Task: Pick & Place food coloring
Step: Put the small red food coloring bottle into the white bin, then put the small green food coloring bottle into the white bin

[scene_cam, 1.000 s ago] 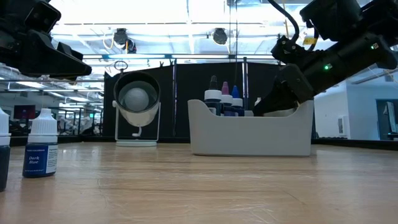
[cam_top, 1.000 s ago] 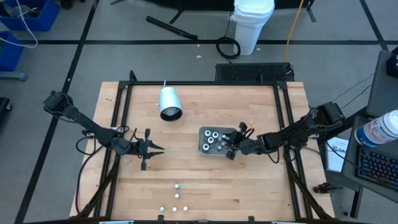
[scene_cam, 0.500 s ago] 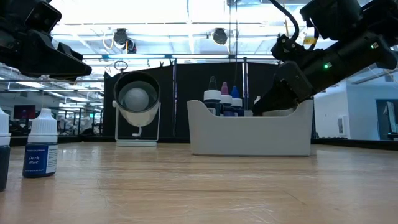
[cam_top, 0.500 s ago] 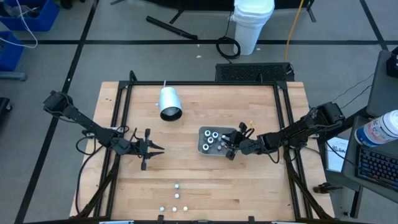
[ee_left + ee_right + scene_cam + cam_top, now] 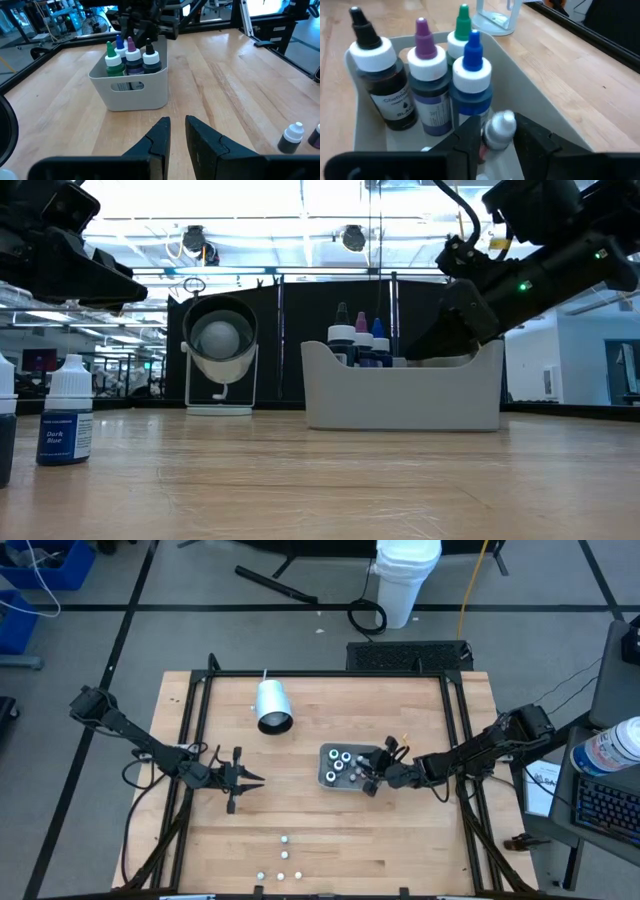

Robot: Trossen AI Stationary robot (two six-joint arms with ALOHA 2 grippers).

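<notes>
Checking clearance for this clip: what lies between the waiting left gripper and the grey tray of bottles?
Nothing. In the left wrist view, bare wooden tabletop runs from the left gripper to the grey rectangular tray; the high view agrees.

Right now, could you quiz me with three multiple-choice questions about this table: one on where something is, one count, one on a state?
1. Where is the right gripper?
A. Over the grey tray
B. Beside the white cylinder
C. At the table's front edge

2. How many food coloring bottles stand upright together in the tray?
A. One
B. Four
C. Nine

3. What is the left gripper holding?
A. A bottle
B. The tray
C. Nothing

Answers:
1 A: the right gripper hangs over the grey tray.
2 B: the food coloring bottles show black, purple, green and blue tips.
3 C: the left gripper has only bare table between its fingers.
</notes>
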